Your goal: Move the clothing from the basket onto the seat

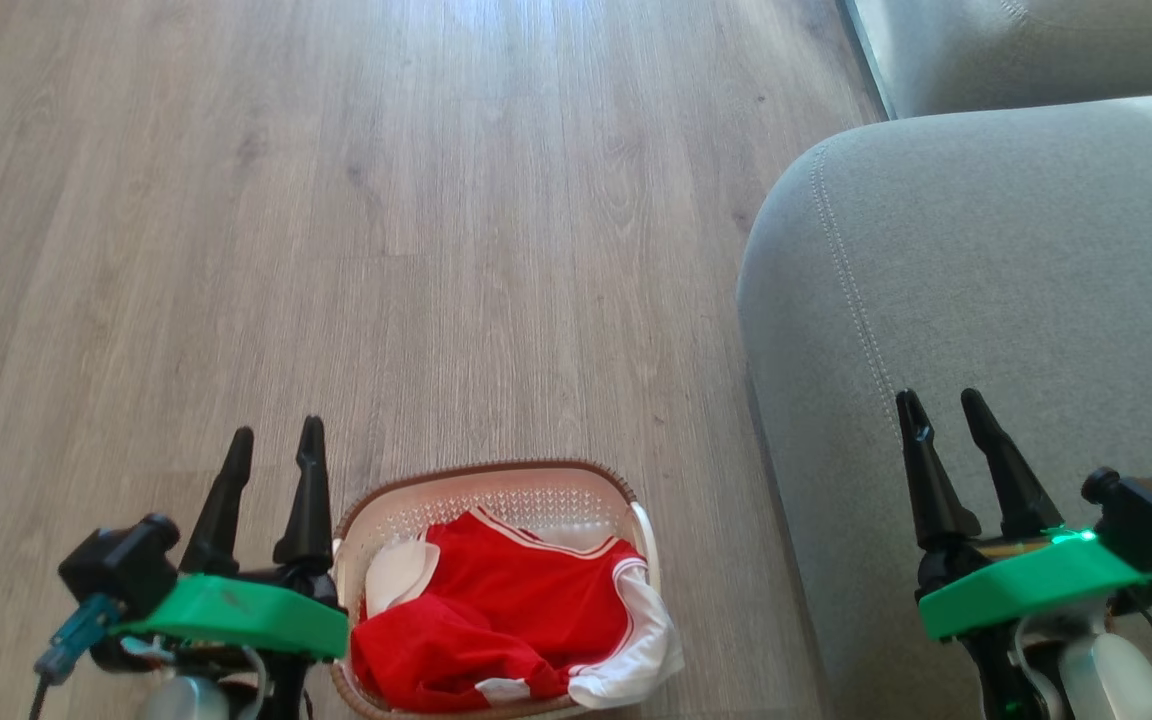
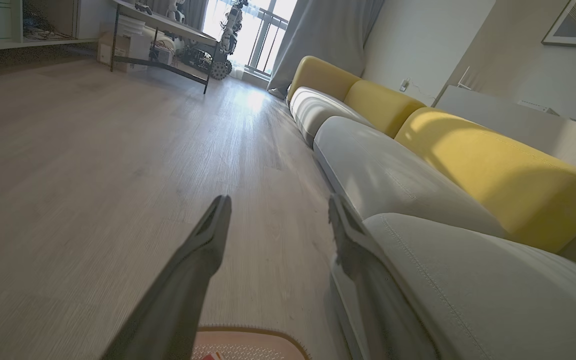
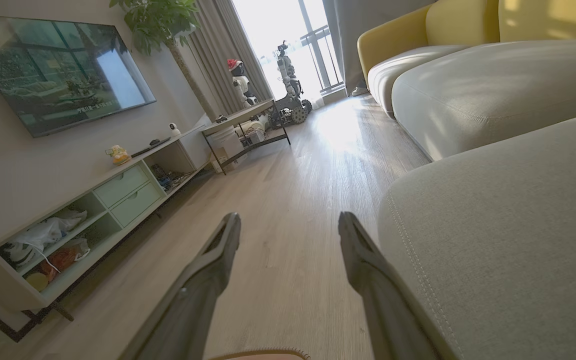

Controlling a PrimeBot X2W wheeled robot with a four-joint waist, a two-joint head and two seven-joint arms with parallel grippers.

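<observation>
Nothing is moved yet. The red clothing [image 1: 496, 610] lies in the basket [image 1: 496, 505] at 6 o'clock on the floor [image 1: 336, 200]. It all has to go to the seat [image 1: 1016, 260] at 3 o'clock. The left claw [image 1: 277, 432] and right claw [image 1: 937, 397] are wide and hold nothing.

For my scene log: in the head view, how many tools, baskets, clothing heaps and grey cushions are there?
Tools: 2, left tool and right tool, both open
Baskets: 1, the basket
Clothing heaps: 1, the clothing, red and white
Grey cushions: 2, the seat and a further cushion
Total: 6
</observation>
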